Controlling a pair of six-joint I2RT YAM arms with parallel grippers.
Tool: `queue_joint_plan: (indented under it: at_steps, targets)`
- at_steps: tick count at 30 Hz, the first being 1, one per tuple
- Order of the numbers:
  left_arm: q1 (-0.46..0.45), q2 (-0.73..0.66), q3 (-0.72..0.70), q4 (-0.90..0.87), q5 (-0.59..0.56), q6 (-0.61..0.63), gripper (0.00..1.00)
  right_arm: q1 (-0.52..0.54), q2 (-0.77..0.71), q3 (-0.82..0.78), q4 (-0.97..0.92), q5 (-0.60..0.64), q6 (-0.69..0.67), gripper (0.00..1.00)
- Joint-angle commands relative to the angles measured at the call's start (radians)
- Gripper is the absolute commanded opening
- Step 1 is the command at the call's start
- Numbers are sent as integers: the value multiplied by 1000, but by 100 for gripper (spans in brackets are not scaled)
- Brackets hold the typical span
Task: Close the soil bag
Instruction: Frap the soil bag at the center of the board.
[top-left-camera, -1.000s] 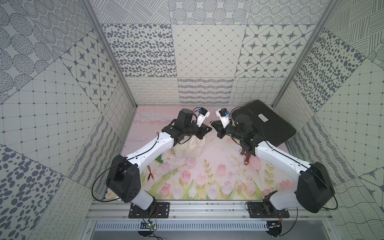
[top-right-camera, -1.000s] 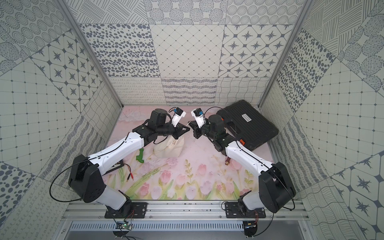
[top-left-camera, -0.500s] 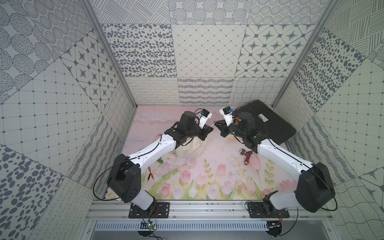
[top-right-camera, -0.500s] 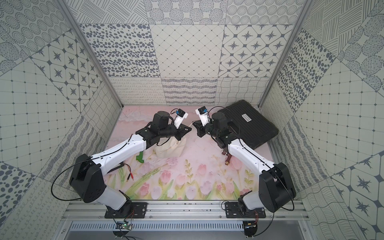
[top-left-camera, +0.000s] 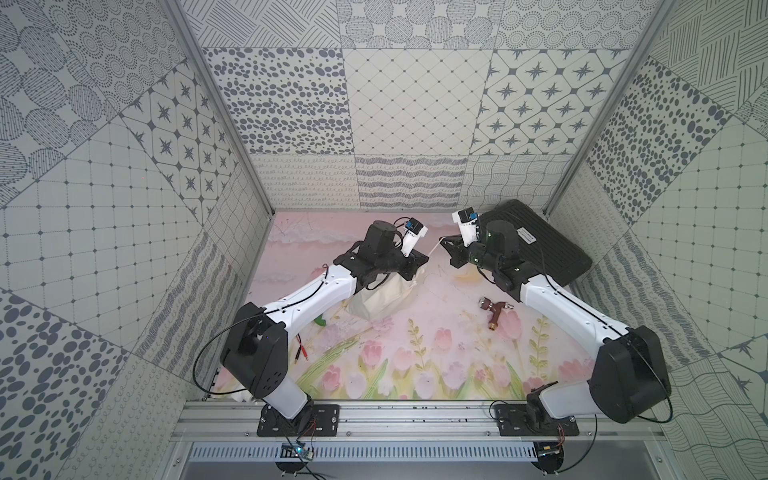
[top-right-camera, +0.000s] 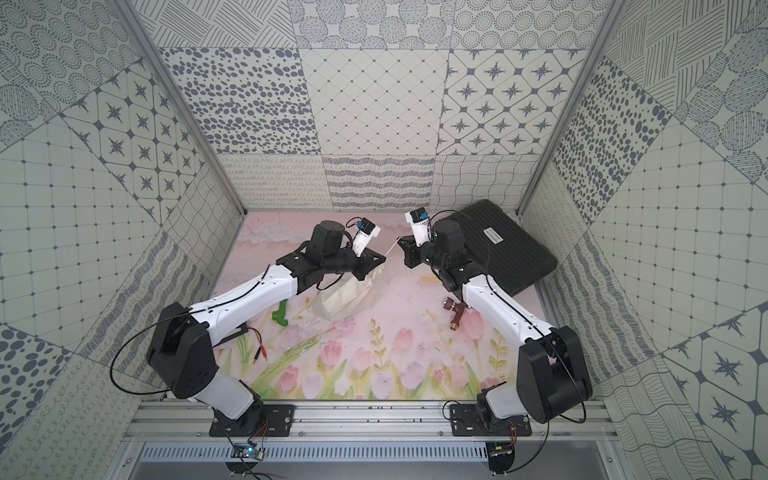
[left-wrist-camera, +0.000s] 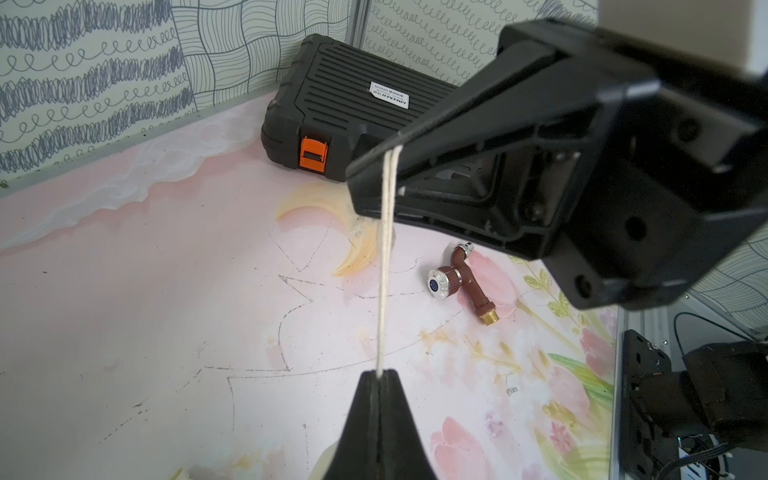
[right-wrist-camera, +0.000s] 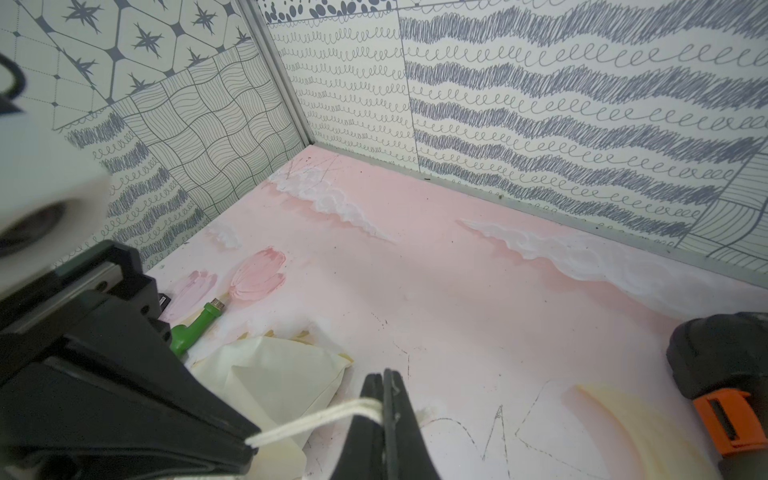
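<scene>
The soil bag (top-left-camera: 380, 305) (top-right-camera: 345, 299), a cream cloth pouch, lies on the mat under my left forearm; the right wrist view shows its creased cloth (right-wrist-camera: 274, 374). A thin white cord (left-wrist-camera: 384, 257) (right-wrist-camera: 316, 417) runs straight between my two grippers. My left gripper (top-left-camera: 426, 259) (left-wrist-camera: 379, 376) is shut on one end of the cord, just above the bag's neck. My right gripper (top-left-camera: 443, 241) (right-wrist-camera: 383, 376) is shut on the other end, a short way to the right and back. The bag's neck is hidden behind the left gripper.
A black ribbed hard case (top-left-camera: 536, 245) with an orange latch (left-wrist-camera: 313, 153) fills the back right corner. A brown tap fitting (top-left-camera: 494, 313) lies under the right forearm. A green fitting (top-right-camera: 280, 318) and red-tipped leads (top-right-camera: 259, 345) lie at the left.
Both arms have shifted a little to the right and back. The grippers stand slightly further apart, with the cord stretched between them. More of the bag shows under the left arm.
</scene>
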Motion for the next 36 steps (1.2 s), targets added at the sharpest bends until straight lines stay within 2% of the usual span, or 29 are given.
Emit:
queue_joint_plan:
  at_steps: [1, 11, 26, 31, 36]
  targets:
    - [-34, 53, -18, -706, -28, 27, 0, -128, -22, 155, 337, 266, 54, 0]
    - [-83, 157, -43, -786, -55, -40, 2, -157, 9, 262, 338, 294, 82, 0]
    - [-131, 150, -109, -860, -27, -64, 15, -242, 30, 355, 298, 280, 98, 0]
    - [-131, 110, -108, -845, -100, -97, 12, -248, 22, 348, 278, 222, 124, 0]
    - [-112, 14, -43, -751, -188, -117, 22, -226, -6, 285, 256, 144, 134, 0]
